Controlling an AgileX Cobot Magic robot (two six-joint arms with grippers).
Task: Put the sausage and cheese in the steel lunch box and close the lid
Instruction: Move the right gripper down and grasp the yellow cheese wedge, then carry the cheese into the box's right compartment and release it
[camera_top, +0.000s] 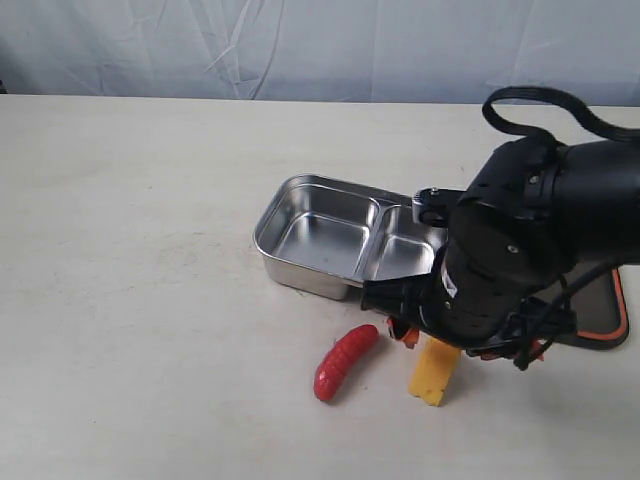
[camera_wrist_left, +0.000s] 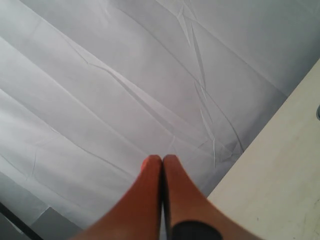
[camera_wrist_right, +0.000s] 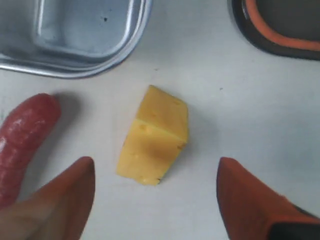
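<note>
**Tool.** The right gripper (camera_wrist_right: 155, 164) stands with its fingers wide apart and holds nothing. The left gripper (camera_wrist_left: 162, 161) has its fingers pressed together, also on nothing. It points at the grey backdrop, away from the work, and the exterior view does not show it over the table.

**Object.** The cheese (camera_wrist_right: 152, 137) lies flat on the table in the gap between the right gripper's two fingers. Its near end is about level with the fingertips, and the rest reaches forward beyond them. It touches neither finger.

**Governing relation.** The long axis of the cheese runs roughly along the fingers' reach, slightly skewed, and points toward the gap between the lunch box (camera_wrist_right: 75, 70) and the lid ahead of the gripper. The fingers would therefore close across its narrow width, which suits a grip. The gripper appears to need only a short advance and descent first.

**Neighbours.** The sausage (camera_wrist_right: 25, 137) lies outside one finger, just beside it and apart from the cheese. A skewed approach could nudge it. The lid (camera_wrist_right: 280, 35) sits ahead on the other side, off the box, which is empty.

**Nearer arm.** The right arm, directly over the cheese.
</note>
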